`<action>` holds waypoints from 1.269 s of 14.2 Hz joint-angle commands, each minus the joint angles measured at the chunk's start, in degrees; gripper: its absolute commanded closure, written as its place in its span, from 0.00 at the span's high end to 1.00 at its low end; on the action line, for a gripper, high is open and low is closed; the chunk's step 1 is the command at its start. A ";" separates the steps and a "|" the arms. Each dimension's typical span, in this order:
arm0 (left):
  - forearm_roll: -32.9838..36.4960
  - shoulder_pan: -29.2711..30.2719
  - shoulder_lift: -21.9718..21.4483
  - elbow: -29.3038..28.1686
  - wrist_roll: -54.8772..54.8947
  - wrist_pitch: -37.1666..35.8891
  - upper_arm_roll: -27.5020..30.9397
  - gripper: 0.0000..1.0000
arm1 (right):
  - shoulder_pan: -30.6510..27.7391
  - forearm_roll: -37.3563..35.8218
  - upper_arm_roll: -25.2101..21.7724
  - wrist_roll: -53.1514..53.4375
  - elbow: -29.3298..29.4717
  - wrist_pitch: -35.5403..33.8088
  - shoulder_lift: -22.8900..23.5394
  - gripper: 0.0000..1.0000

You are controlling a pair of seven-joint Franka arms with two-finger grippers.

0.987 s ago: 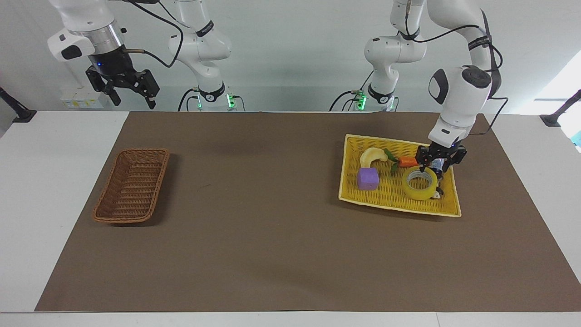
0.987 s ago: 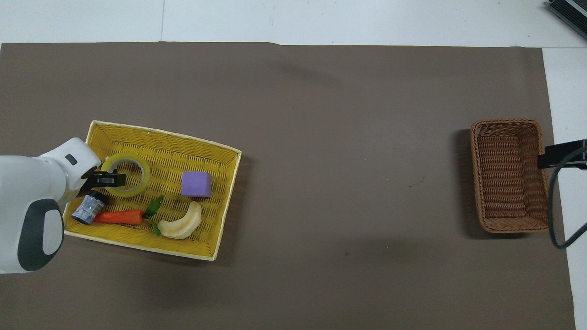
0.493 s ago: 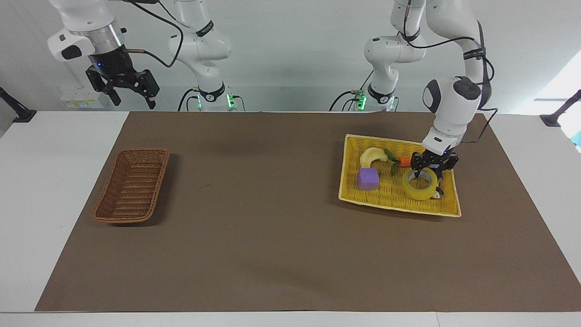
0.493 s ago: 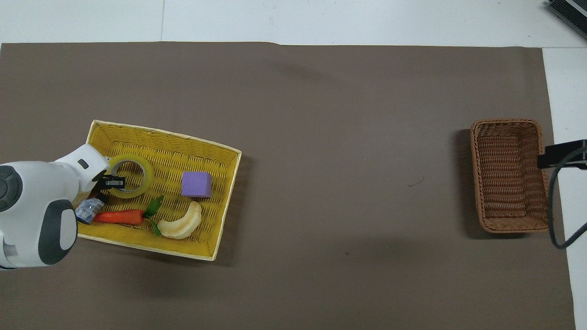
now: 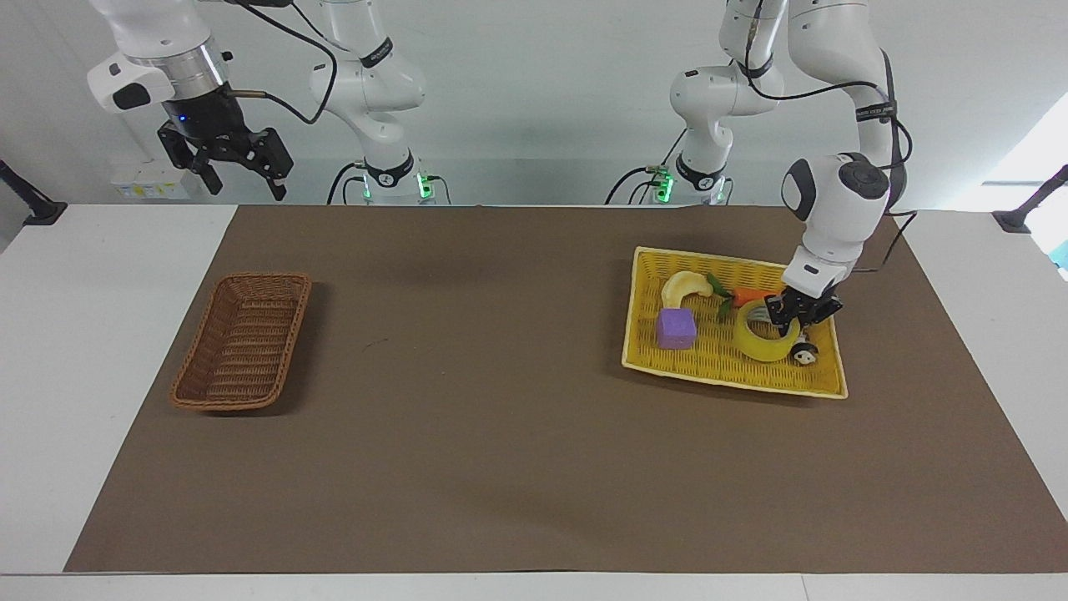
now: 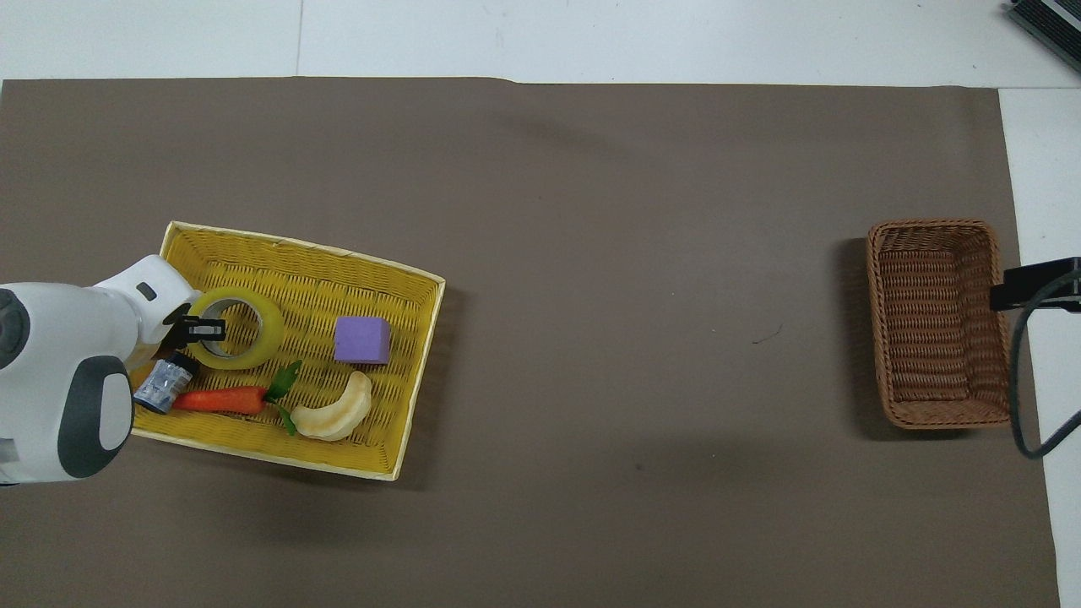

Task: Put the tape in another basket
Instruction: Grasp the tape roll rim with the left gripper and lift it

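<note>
Since a second ago the left gripper has dropped onto the tape and clamped its wall, tipping the roll up at the tray's edge toward the left arm's end. Grasping looks done; lifting, carrying and release into the basket, at the mat's right-arm end, remain. Right gripper waits, jaws wide, high above the basket's outer side.

Robot lab: two bench-mounted arms
</note>
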 commanded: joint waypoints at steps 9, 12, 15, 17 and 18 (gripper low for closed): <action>-3.00 -0.31 -1.52 28.98 -0.89 -40.79 -0.58 0.00 | -0.32 1.09 0.00 -1.61 0.92 -1.37 0.26 1.00; -10.28 -0.48 -1.17 34.62 -0.89 -47.76 -0.93 0.00 | -0.32 1.09 0.00 -1.61 0.92 -1.37 0.26 1.00; -20.73 -2.24 -1.69 33.14 -1.85 -47.07 -1.54 0.00 | -0.41 0.83 -0.09 -2.13 0.92 -1.63 0.17 1.00; -29.09 -3.73 -1.52 32.87 -2.38 -46.80 -1.55 0.00 | -0.85 1.18 -0.35 -2.13 0.66 -2.50 0.00 1.00; -32.60 -4.34 -1.52 32.26 -2.38 -46.19 -1.55 0.00 | -0.16 1.18 0.17 -1.96 0.83 -3.38 -0.01 1.00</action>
